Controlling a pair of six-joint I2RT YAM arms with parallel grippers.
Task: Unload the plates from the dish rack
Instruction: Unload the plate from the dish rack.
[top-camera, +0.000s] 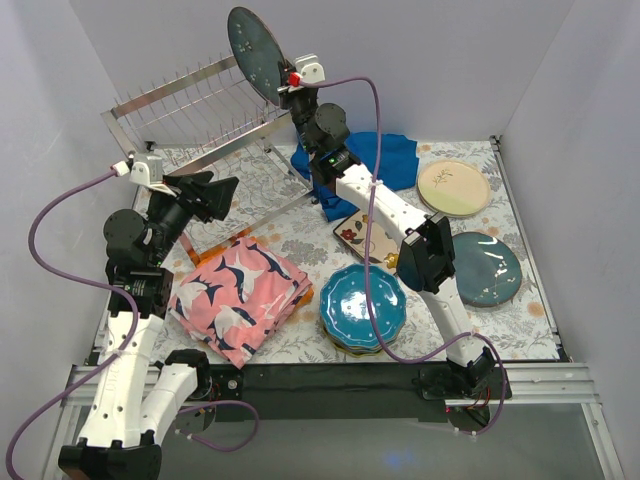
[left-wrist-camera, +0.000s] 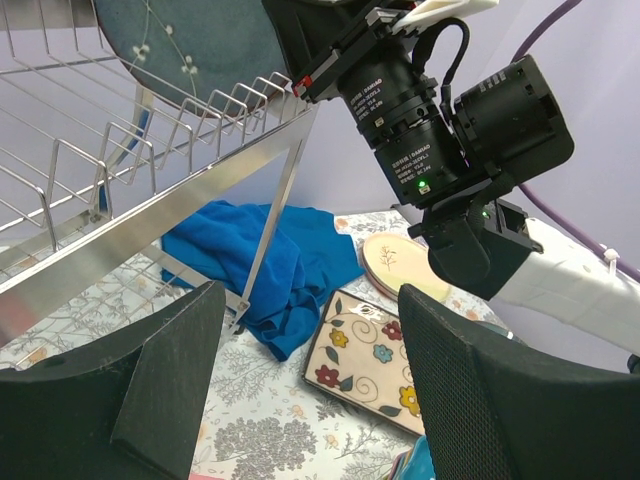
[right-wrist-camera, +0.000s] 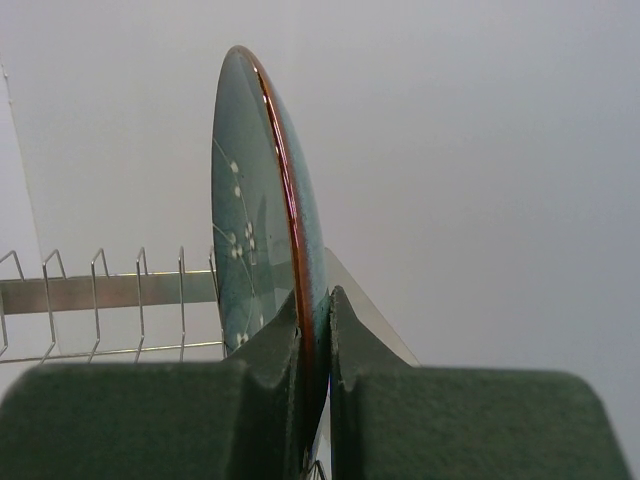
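- Pink patterned cloth (top-camera: 240, 295) lies folded at the near-left of the table (top-camera: 525, 320), just beside a stack topped by a teal scalloped plate (top-camera: 362, 305).
- A dark teal plate (top-camera: 487, 268) lies flat at the near-right. Farther back lie a square floral plate (top-camera: 351, 234), partly under the right arm, and a cream plate (top-camera: 453, 187).
- Left gripper (top-camera: 215, 192): fingers spread wide, holding nothing, facing the near side of the dish rack (top-camera: 185, 115).
- Dish rack: stands at the far-left with no plate but the held one at its prongs. A blue cloth (top-camera: 385, 155) lies by its right end.
- Right gripper (right-wrist-camera: 313, 300): pads pressed on the lower rim of the held plate (right-wrist-camera: 250, 200), one finger against each face.
- Held plate: dark blue-grey with white sprigs, upright, edge-on to the right wrist camera, low at the rack's far-right corner. It extends upward from the gripper.
- Whether its lower rim is fully clear of the prongs cannot be confirmed, because wires cross that edge in the left wrist view.
- Judgement: the free table space lies nearer and to the right of the right gripper. The right arm alone carries the plate, and its face must turn from upright to flat before release.
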